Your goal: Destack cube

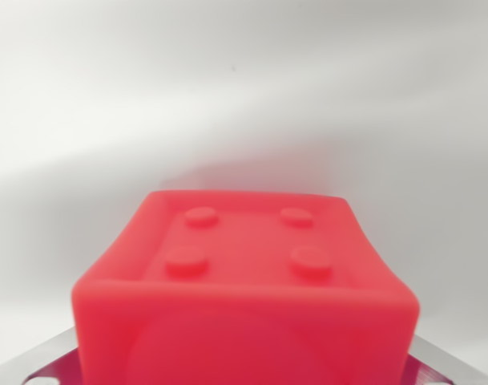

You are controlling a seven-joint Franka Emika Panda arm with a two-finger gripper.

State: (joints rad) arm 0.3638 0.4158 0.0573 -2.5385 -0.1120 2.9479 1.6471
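Observation:
A red cube (248, 273) with four round studs on its upper face fills the lower middle of the wrist view, very close to the camera. Grey metal fingers show at the lower left (39, 362) and lower right (445, 362), pressed against the cube's two sides. My gripper (244, 357) is shut on this cube. The fingertips and the cube's underside are hidden behind its near face. No second cube is in view.
A plain white surface (244, 96), out of focus, lies behind the cube. A soft pinkish shadow (252, 172) falls on it just beyond the cube's far edge.

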